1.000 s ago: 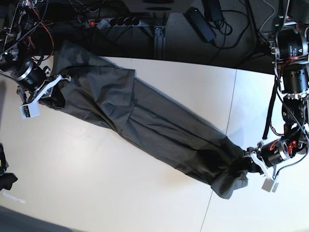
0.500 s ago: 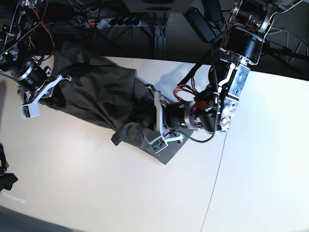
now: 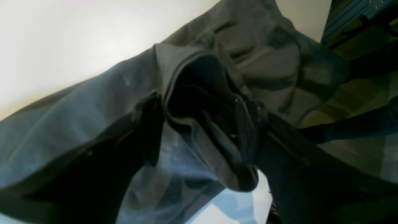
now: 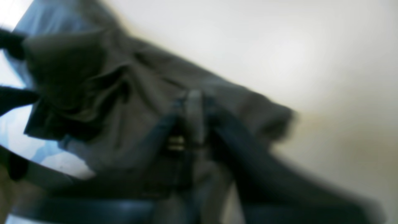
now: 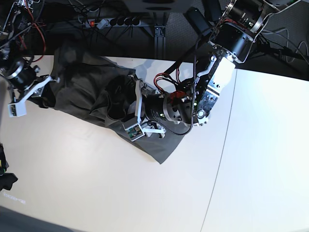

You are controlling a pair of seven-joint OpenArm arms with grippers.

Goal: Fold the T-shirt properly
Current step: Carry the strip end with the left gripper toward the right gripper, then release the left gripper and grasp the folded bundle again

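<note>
The dark olive-grey T-shirt (image 5: 82,92) lies bunched at the table's back left, its lower part doubled over towards the collar end. My left gripper (image 5: 124,111) reaches across from the right and is part open at a thick fold of the shirt's hem. In the left wrist view the cloth (image 3: 205,102) is bunched between the fingers (image 3: 245,133). My right gripper (image 5: 44,94) is starting to open at the shirt's far-left edge. The blurred right wrist view shows cloth (image 4: 93,77) at the fingertips (image 4: 194,105). The collar is hidden.
The pale table (image 5: 96,183) has a seam (image 5: 219,154) running down its right part. A power strip (image 5: 111,21) and cables lie behind the back edge. A dark object (image 5: 5,179) sits at the left edge.
My left arm has carried the shirt's lower end from the front right up and across to the left, doubling the shirt over. My right gripper has shifted slightly left, now starting to open.
</note>
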